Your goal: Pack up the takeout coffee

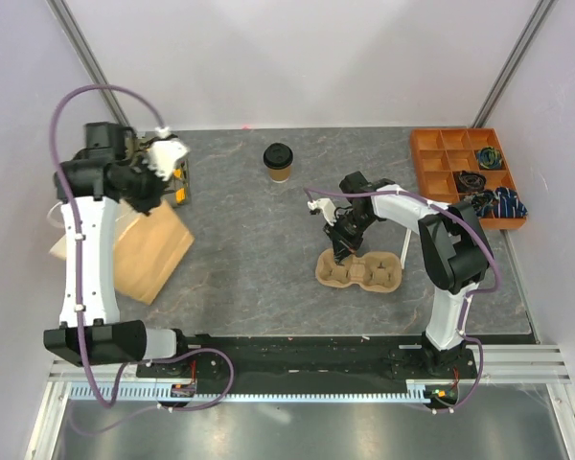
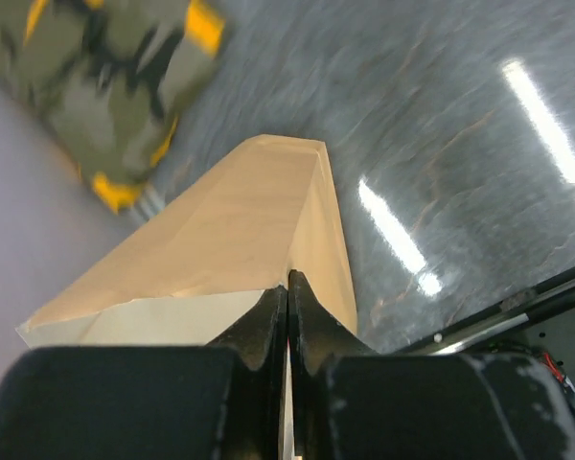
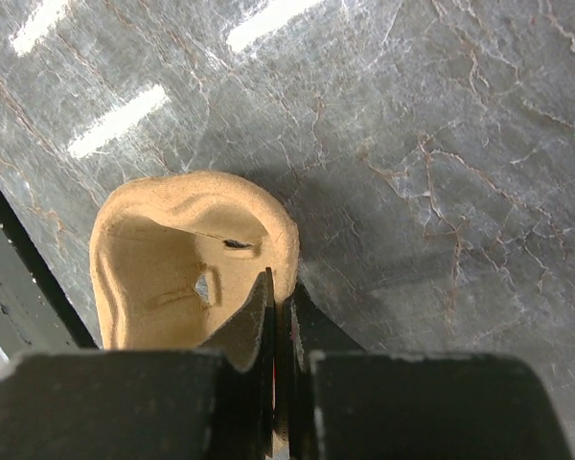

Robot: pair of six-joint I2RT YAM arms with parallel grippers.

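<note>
The takeout coffee point(image 1: 279, 161), a small tan cup with a black lid, stands upright at the back middle of the table, apart from both grippers. My left gripper point(image 1: 155, 196) is shut on the top edge of the brown paper bag point(image 1: 149, 251) at the left; the left wrist view shows its jaws point(image 2: 287, 284) pinching the bag's fold point(image 2: 230, 230). My right gripper point(image 1: 339, 251) is shut on the rim of the tan pulp two-cup carrier point(image 1: 362, 271); in the right wrist view its jaws point(image 3: 280, 284) clamp the wall of one cup well point(image 3: 172, 259).
A camouflage and yellow object point(image 1: 180, 182) lies behind the bag, also in the left wrist view point(image 2: 105, 86). An orange compartment tray point(image 1: 441, 158) with small items sits at the back right. White walls surround the table.
</note>
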